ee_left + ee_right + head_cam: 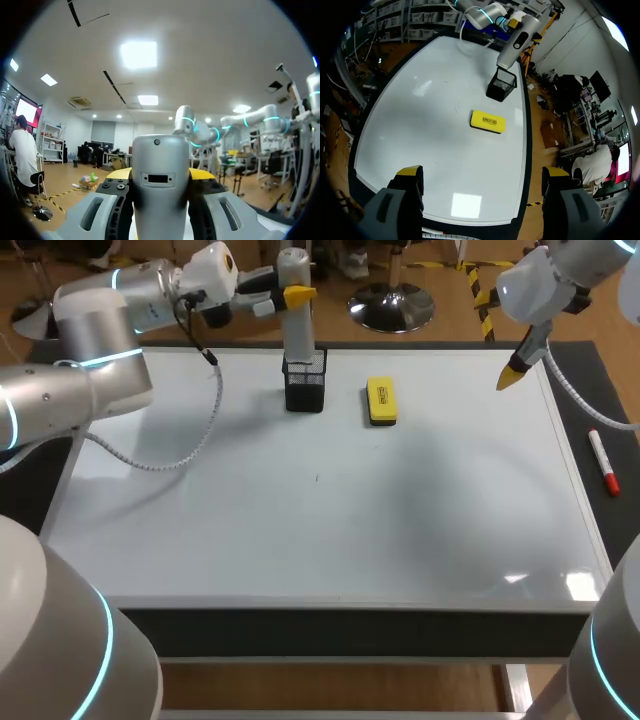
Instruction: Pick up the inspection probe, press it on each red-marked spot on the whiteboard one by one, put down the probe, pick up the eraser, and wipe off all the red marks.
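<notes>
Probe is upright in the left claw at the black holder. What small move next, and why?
Probably lower the probe straight down into the holder. The left claw is shut on it, but its lower end sits at the holder's mouth, so going sideways now could drag the holder. The small speck mid-board may be the eraser's first target.

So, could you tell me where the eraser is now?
In the head view, the eraser lies on the whiteboard, near its far edge, just right of the black mesh holder.

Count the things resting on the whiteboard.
2: the black mesh holder near the far edge and the yellow eraser just right of it. The left tool grips the probe over the holder.
</notes>
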`<state>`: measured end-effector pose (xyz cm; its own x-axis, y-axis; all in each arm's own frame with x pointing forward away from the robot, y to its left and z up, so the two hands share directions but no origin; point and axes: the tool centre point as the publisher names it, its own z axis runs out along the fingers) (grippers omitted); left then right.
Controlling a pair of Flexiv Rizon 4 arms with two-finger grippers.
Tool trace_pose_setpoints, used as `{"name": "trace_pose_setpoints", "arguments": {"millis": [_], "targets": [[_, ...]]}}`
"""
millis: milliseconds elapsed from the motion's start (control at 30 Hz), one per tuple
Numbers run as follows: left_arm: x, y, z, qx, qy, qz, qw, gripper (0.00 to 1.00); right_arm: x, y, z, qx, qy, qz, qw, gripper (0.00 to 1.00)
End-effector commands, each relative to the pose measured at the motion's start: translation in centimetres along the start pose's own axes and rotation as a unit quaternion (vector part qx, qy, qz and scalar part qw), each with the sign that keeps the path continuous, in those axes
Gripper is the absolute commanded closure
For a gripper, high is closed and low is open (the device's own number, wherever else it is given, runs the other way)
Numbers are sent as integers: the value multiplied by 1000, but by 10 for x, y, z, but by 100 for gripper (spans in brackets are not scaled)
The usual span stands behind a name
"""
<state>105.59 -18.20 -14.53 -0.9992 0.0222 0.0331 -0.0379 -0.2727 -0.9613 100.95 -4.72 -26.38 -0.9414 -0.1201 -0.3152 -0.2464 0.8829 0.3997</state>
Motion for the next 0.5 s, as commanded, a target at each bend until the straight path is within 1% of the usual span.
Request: {"name": "trace_pose_setpoints", "arguments": {"millis": [33,500], "targets": [[-12,4,3,2,13,-2,1000,100,-1,0,0,2,2,0,1000,0],[-17,18,4,1,17,-11,1000,100,-1,0,0,2,2,0,1000,0]]}}
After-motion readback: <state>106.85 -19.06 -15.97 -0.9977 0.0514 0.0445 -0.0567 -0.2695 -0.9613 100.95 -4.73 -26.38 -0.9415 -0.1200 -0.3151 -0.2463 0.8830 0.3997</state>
